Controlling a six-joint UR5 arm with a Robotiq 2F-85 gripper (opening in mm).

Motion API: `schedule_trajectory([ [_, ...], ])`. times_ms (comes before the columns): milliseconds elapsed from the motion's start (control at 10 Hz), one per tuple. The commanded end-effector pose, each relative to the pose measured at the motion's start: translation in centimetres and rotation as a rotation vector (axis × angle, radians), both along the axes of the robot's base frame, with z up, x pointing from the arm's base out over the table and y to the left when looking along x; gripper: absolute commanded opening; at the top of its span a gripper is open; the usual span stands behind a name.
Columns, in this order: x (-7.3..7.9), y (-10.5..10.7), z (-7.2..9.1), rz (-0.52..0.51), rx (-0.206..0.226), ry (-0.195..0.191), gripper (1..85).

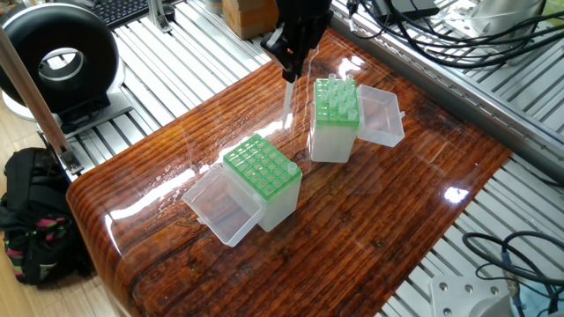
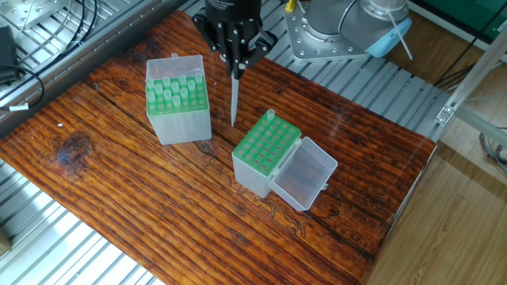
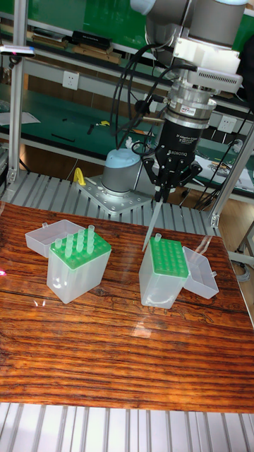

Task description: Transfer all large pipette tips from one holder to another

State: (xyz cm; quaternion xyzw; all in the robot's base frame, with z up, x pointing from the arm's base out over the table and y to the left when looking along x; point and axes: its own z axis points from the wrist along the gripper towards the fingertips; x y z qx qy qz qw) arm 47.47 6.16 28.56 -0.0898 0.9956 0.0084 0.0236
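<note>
My gripper [image 2: 235, 66] [image 1: 289, 69] [image 3: 161, 194] is shut on one large pipette tip [image 2: 234, 100] [image 1: 288, 97] [image 3: 149, 227], which hangs point down above the table between the two holders. The fuller holder [image 2: 177, 101] [image 1: 335, 110] [image 3: 77, 263] has a green grid top with several translucent tips standing in it. In the other holder [image 2: 265, 152] [image 1: 262, 176] [image 3: 164, 268], a single tip [image 2: 270, 117] [image 3: 156, 239] stands at a corner. The held tip is beside that holder, not over its grid.
Both holders have clear lids [image 2: 303, 177] [image 1: 382, 114] hinged open to the side. The arm's base [image 2: 333, 32] stands behind the wooden table [image 2: 119, 182]. A black round device [image 1: 57, 62], a backpack [image 1: 35, 220] and cables [image 1: 458, 44] lie off the table.
</note>
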Motion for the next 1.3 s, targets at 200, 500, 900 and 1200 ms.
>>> schedule_trajectory([
  [200,-1.2,-0.1,0.7,0.081,0.016,-0.004,10.3],
  [500,-0.9,6.0,1.7,-0.007,0.063,0.0,10.7],
  [900,-2.0,8.3,1.1,-0.041,0.078,-0.004,10.3],
  [1200,-3.9,11.0,0.5,-0.089,0.096,-0.024,11.0],
])
